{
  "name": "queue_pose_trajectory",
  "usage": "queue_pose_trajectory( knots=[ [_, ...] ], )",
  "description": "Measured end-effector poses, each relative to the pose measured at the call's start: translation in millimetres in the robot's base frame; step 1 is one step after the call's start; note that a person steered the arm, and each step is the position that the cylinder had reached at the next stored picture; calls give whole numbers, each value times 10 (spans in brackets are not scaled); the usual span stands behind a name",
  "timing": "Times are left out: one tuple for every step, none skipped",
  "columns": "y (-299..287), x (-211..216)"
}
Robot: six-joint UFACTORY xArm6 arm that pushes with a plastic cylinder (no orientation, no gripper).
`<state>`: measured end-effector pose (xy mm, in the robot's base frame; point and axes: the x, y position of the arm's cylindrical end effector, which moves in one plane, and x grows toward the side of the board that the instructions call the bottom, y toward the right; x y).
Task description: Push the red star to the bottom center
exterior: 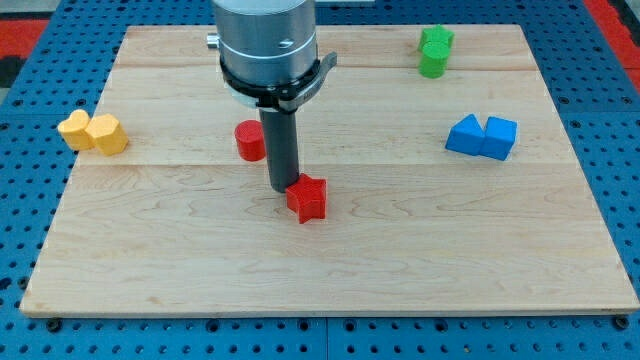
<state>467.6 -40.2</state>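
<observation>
The red star (308, 198) lies just below the middle of the wooden board (200, 270), a little left of the frame's centre line. My tip (284, 187) sits against its upper-left edge, touching or very nearly so. I judge that placing deliberate: from behind and above the star, a push toward the frame's bottom carries it to the bottom centre, and being slightly on its left side should nudge it rightward as well. I have no jaws to open or close, only a plain rod that holds nothing and can only shove.

Just above and left of my tip, partly behind the rod, stands a red cylinder (249, 141), apart from the star and out of the intended path. Farther off, two yellow blocks (93, 132) sit touching each other at the left edge of the frame. Two blue blocks (482, 136) sit together at the right, and two green blocks (434, 51) are at the upper right. The stretch of board between the star and the bottom edge carries no blocks, so the push looks unobstructed.
</observation>
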Motion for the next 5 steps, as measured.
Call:
queue_pose_trajectory(
  knots=[
    [271, -91],
    [764, 127],
    [714, 357],
    [603, 129],
    [329, 0]
  ],
)
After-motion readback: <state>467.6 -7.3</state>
